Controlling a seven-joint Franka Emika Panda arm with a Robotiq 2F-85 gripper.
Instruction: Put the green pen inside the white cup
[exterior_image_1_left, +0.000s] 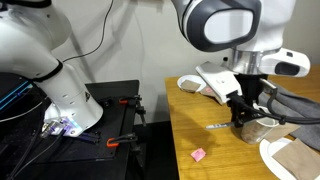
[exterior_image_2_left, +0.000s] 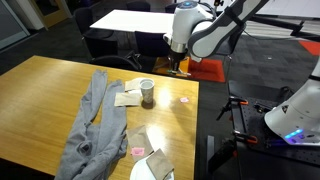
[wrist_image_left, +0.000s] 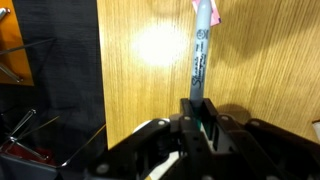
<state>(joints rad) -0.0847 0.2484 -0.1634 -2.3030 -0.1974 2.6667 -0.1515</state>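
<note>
My gripper (wrist_image_left: 200, 108) is shut on one end of the green pen (wrist_image_left: 200, 55). The pen runs away from the jaws over the wooden table (wrist_image_left: 150, 70), and its pale end lies near a pink scrap. In both exterior views the gripper (exterior_image_1_left: 245, 108) (exterior_image_2_left: 179, 68) hangs well above the table. The translucent white cup (exterior_image_2_left: 147, 92) stands upright a little way from the gripper. In an exterior view the cup (exterior_image_1_left: 250, 130) shows just below the fingers. The cup does not show in the wrist view.
A pink paper scrap (exterior_image_1_left: 198, 155) (exterior_image_2_left: 185, 100) lies near the table edge. A grey cloth (exterior_image_2_left: 95, 125), a paper piece (exterior_image_2_left: 127, 98) and a white plate (exterior_image_2_left: 150, 170) lie beyond the cup. The robot base (exterior_image_1_left: 65, 95) stands on a black bench beside the table.
</note>
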